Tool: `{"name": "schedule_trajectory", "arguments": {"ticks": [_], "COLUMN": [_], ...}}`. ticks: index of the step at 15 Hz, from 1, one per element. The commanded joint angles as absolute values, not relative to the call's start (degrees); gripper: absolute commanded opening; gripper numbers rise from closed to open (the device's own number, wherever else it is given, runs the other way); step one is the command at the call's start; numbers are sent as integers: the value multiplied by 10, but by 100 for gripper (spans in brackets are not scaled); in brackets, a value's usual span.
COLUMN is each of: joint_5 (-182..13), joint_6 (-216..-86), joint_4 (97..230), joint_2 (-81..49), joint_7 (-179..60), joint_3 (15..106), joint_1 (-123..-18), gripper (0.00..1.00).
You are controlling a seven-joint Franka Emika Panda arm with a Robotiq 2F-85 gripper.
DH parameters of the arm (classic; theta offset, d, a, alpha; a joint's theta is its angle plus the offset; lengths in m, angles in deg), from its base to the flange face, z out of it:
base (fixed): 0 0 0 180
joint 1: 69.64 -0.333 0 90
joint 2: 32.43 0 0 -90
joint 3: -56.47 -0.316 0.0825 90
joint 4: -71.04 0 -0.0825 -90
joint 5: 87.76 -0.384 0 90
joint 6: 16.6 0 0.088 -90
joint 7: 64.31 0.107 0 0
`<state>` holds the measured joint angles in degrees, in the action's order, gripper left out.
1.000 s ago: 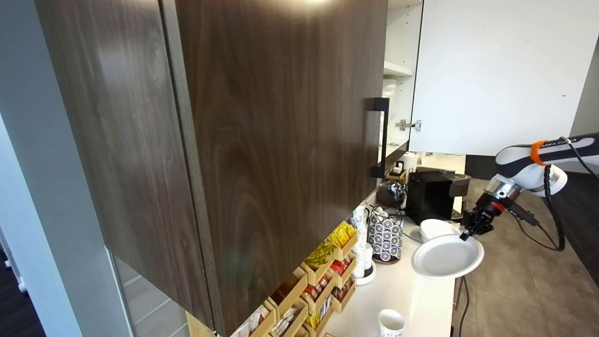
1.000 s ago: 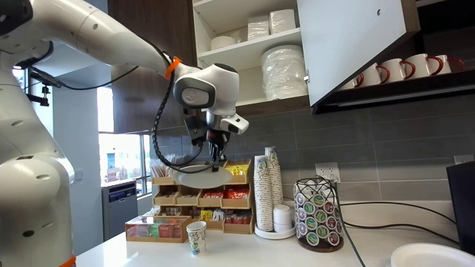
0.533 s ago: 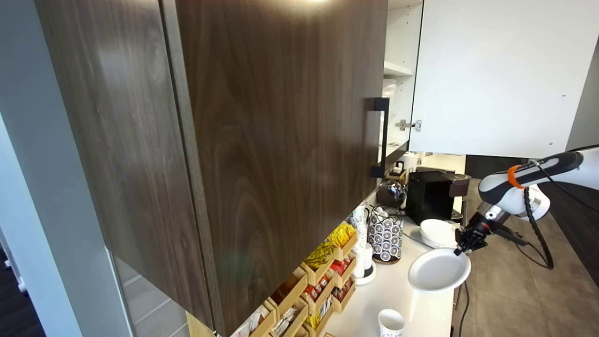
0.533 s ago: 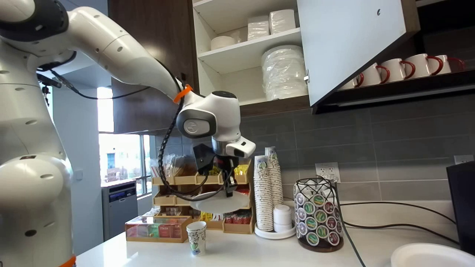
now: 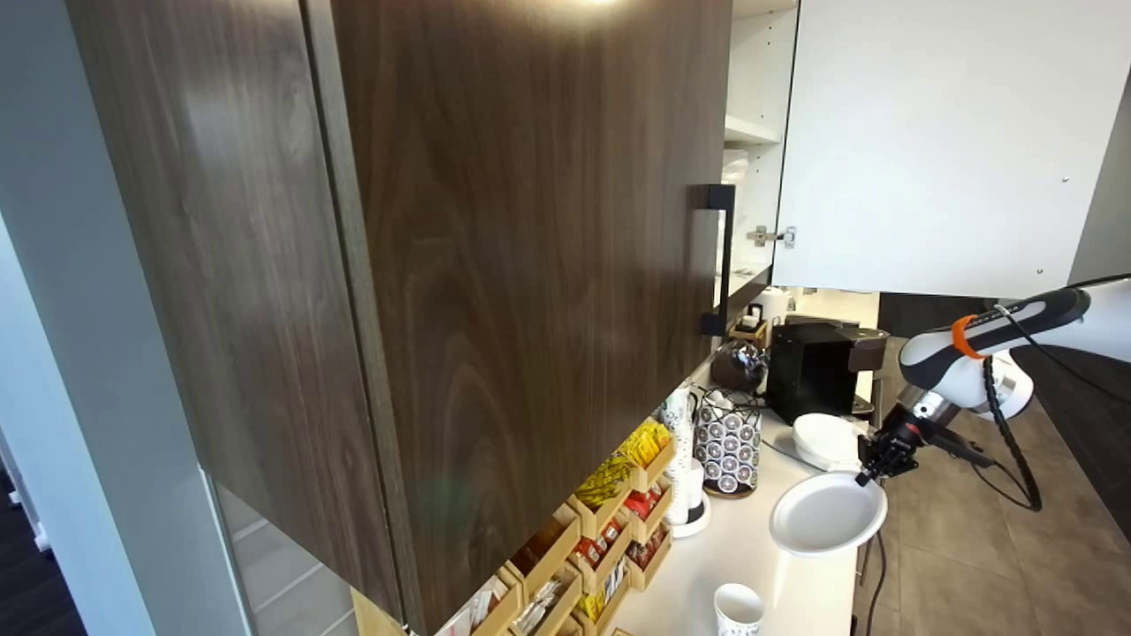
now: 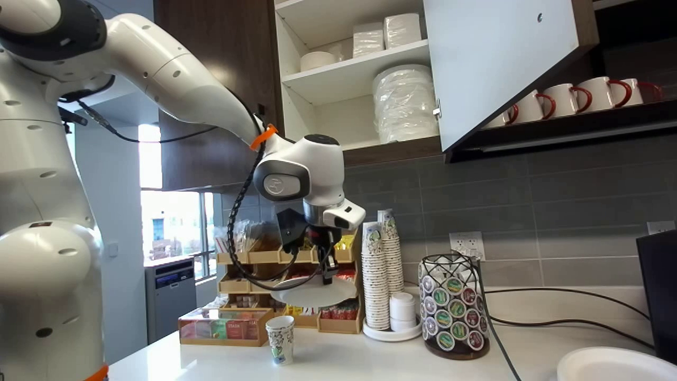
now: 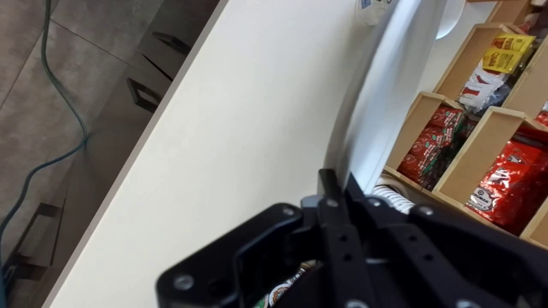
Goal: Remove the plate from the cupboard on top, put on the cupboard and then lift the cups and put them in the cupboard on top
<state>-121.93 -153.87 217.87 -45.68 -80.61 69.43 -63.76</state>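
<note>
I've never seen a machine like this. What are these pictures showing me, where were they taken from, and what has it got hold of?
The big white jointed thing is a robot arm. Its black gripper works like a two-fingered hand: it is closed on the rim of a white plate, holding it above the pale counter.

Two cameras stand away from the robot and look from different places; a third rides on its wrist, looking past the gripper.

Along the counter are a patterned paper cup, perhaps several nested, tall stacks of cups, coffee pods, wooden bins with packets and another white dish. Above, the dark wall cupboard has a door standing open.
</note>
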Motion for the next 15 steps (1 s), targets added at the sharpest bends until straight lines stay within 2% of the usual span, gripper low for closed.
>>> {"name": "schedule_trajectory", "arguments": {"ticks": [1,8,15], "joint_5": [-1256,-1455,-1565], "joint_6": [-1562,-1603,-1658], "joint_4": [2181,2163,2132], "joint_2": [-436,-348,-250], "joint_7": [-842,-1039,-1136], "joint_3": [701,694,671], "joint_1": [-647,-654,-656], "gripper": [1,1,1]}}
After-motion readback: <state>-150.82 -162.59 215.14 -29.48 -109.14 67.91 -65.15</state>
